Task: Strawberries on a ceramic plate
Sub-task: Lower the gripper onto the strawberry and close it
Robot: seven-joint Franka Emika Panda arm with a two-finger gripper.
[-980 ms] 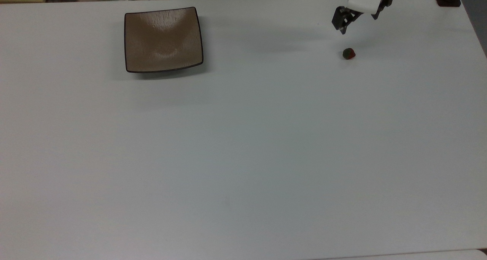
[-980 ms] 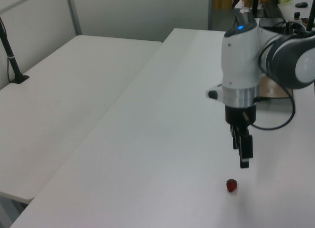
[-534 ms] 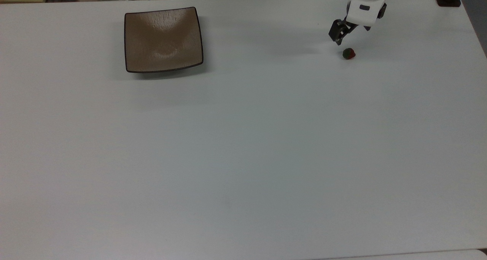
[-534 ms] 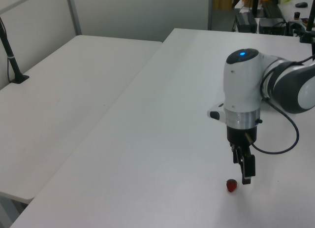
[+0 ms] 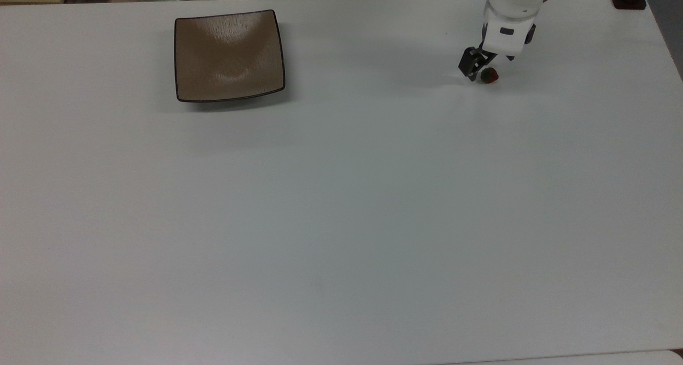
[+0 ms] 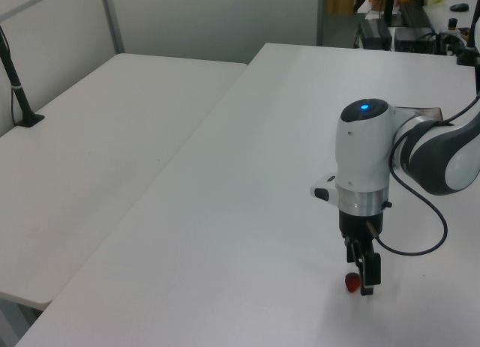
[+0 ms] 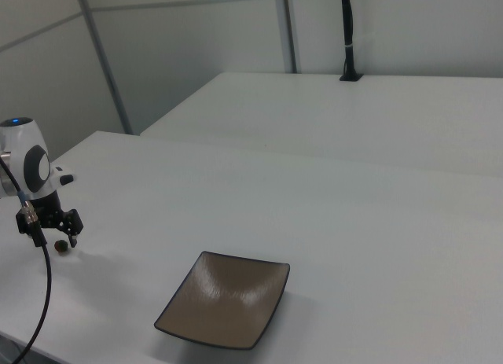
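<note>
While the hand hangs low with its fingers spread around the strawberry, which sits on the white counter between them, the ceramic plate lies well apart toward the top view's left.

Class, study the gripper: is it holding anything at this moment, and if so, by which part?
Nothing is held yet. The gripper is down at the strawberry, which lies on the white table; its fingers look open around it, not closed.
</note>
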